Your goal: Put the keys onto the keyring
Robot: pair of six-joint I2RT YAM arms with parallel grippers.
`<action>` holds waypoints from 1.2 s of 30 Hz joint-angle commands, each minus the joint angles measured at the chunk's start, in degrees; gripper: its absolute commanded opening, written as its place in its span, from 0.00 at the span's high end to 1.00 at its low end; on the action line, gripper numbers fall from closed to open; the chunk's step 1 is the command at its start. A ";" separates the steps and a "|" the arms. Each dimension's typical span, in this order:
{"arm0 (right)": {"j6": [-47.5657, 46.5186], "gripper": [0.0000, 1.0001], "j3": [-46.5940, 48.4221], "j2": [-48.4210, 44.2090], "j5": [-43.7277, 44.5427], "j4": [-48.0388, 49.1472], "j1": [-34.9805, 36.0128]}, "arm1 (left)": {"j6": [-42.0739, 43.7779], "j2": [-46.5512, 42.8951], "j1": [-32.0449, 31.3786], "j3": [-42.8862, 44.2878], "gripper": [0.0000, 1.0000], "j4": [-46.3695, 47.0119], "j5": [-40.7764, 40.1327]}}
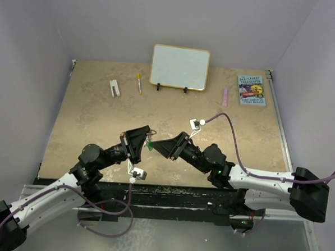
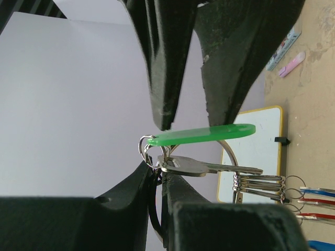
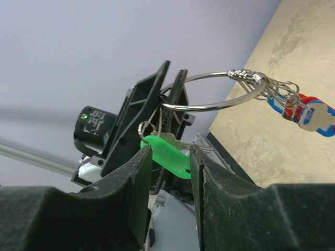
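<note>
My left gripper (image 1: 143, 142) is shut on the keyring (image 3: 209, 108), a thin silver wire ring, and holds it up above the table's near edge; its fingers (image 2: 131, 193) pinch the wire. A silver key (image 2: 209, 167) with a green tag (image 2: 201, 135) hangs on a small split ring at the left fingertips. Several keys with red and blue tags (image 3: 306, 112) hang on the far side of the keyring. My right gripper (image 1: 158, 146) faces the left one, jaws open. Its fingertips (image 3: 145, 157) are just short of the green tag (image 3: 167, 154).
A white framed board (image 1: 179, 67) stands at the back centre. A yellow pen (image 1: 139, 83) and a small white object (image 1: 114, 88) lie to its left. A pink object (image 1: 225, 96) and a book (image 1: 251, 89) lie to its right.
</note>
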 commanded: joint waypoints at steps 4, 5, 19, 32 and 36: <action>0.68 0.59 0.00 -2.27 -2.18 6.26 0.10 | -0.28 0.39 -0.33 -0.18 0.96 5.15 -0.43; 0.68 0.59 -0.33 -2.10 -2.45 6.82 0.10 | -0.37 0.42 -0.31 -0.14 0.96 5.28 -0.41; -9.13 0.51 -5.75 -3.37 -7.35 13.67 0.05 | -7.88 -3.00 -0.36 3.27 0.96 -0.08 2.22; -7.41 0.52 -0.74 2.56 -15.54 16.47 -0.62 | -9.14 -3.32 -0.66 3.23 0.96 -0.49 4.08; -6.87 0.53 1.65 4.76 -18.76 16.07 -0.66 | -9.04 -3.18 -0.79 3.10 0.96 0.14 4.37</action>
